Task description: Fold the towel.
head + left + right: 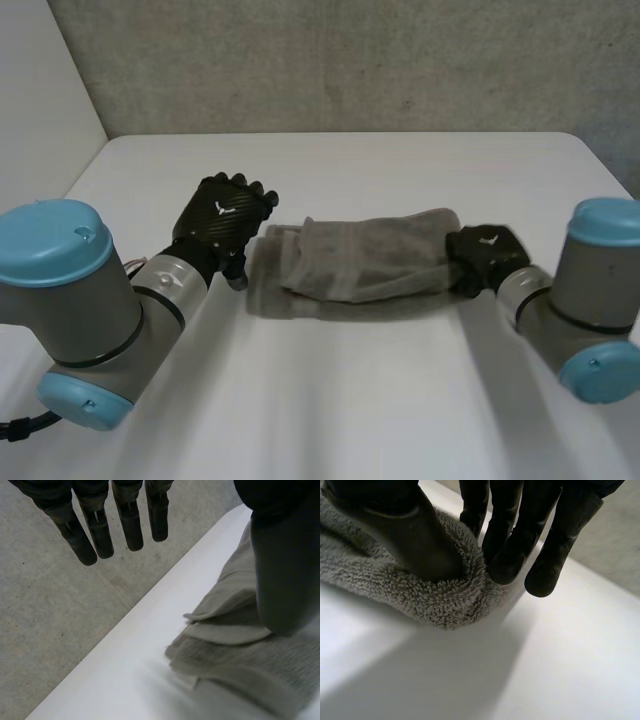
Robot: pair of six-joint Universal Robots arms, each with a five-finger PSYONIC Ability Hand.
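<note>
A grey towel (360,265) lies bunched in a long, loose roll across the middle of the white table (340,400). My left hand (225,215) hovers at its left end, open, with straight fingers (100,530) held off the cloth and the thumb (285,555) over the towel's layered edge (240,655). My right hand (487,255) is at the towel's right end. Its thumb (415,535) presses into the rolled end of the towel (420,590) while the fingers (520,540) curl against the far side, pinching the cloth.
A grey concrete wall (350,60) runs behind the table's far edge. Bare white tabletop lies in front of the towel and beyond it. Both arms come in from the near corners.
</note>
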